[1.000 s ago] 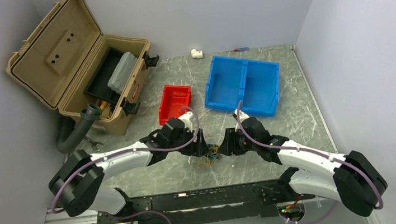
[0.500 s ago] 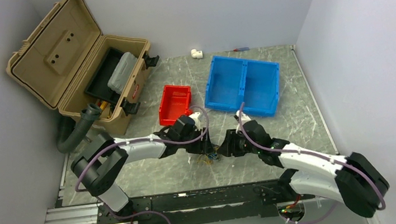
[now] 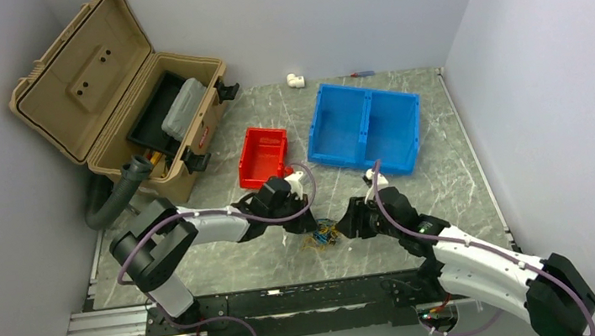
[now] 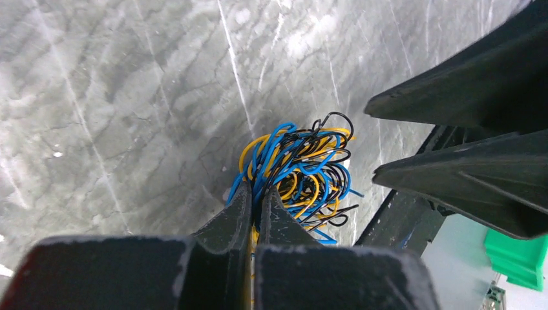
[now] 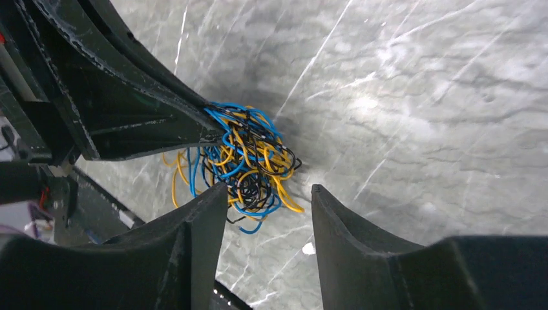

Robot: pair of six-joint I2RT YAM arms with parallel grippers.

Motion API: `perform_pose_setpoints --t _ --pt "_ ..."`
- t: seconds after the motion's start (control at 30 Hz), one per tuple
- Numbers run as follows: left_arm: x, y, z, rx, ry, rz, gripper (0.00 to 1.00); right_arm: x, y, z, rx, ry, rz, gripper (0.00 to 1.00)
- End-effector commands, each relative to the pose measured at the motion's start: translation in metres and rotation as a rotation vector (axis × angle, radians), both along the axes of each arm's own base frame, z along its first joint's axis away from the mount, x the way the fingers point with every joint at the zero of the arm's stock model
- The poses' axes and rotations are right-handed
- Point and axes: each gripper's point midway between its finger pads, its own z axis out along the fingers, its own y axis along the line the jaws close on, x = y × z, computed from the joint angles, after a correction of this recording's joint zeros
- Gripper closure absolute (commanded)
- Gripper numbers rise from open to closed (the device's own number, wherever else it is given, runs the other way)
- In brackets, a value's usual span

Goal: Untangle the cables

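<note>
Marbled table [image 3: 447,176], cables [image 4: 304,168] clamped in left tool [image 4: 255,206], right tool [image 5: 268,190] alongside

White-shelled arms [image 3: 208,225] with black joints, looping purple hoses [image 3: 375,193] — black, wedge-shaped claw fingers [image 5: 194,226].

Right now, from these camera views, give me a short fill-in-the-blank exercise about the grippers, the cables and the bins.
The left gripper is ___ on the cables.
The right gripper stands ___ beside them.
The blue bin has ___ compartments.
The small bin to its left in the top view is ___ in colour.
Missing words: shut; open; two; red.
</note>
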Motion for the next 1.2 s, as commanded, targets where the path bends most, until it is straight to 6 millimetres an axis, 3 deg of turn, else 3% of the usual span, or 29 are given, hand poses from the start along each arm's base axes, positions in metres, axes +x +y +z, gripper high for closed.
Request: perform_pose_setpoints --t 0.0,0.23,0.33,0.37,0.5,0.63,0.73,0.9,1.07,1.13,1.17 --pt "-0.011 -0.012 0.023 -0.127 -0.05 -0.085 1.0 -0.008 0.019 0.008 0.042 -0.007 0.13 0.45" --pt "-0.03 -0.029 0.06 -0.377 -0.06 -0.183 1.0 -0.014 0.039 0.015 0.178 0.001 0.177 0.42" --pt "-0.036 -0.032 0.072 -0.453 -0.068 -0.21 1.0 -0.013 0.041 0.018 0.19 -0.002 0.181 0.46" --pt "-0.037 -0.033 0.076 -0.471 -0.072 -0.219 1.0 -0.013 0.04 0.018 0.185 -0.001 0.176 0.5" --pt "-0.036 -0.032 0.074 -0.447 -0.078 -0.221 1.0 -0.006 0.032 0.022 0.15 -0.024 0.127 0.86" --pt "-0.033 -0.026 0.06 -0.336 -0.087 -0.22 1.0 0.011 0.003 0.03 0.028 -0.081 -0.015 1.0" --pt "-0.035 -0.022 0.051 -0.236 -0.107 -0.242 1.0 0.025 -0.01 0.048 -0.034 -0.161 -0.061 1.0" --pt "-0.037 -0.023 0.051 -0.131 -0.164 -0.264 1.0 0.041 0.001 0.084 -0.087 -0.242 0.007 1.0" --pt "-0.034 -0.022 0.058 -0.125 -0.192 -0.238 1.0 0.053 0.003 0.095 -0.156 -0.234 0.012 1.0" --pt "-0.034 -0.023 0.061 -0.134 -0.193 -0.238 1.0 0.053 0.004 0.095 -0.158 -0.227 0.014 0.92" --pt "-0.034 -0.024 0.063 -0.141 -0.193 -0.238 1.0 0.052 0.004 0.095 -0.156 -0.221 0.013 0.77"
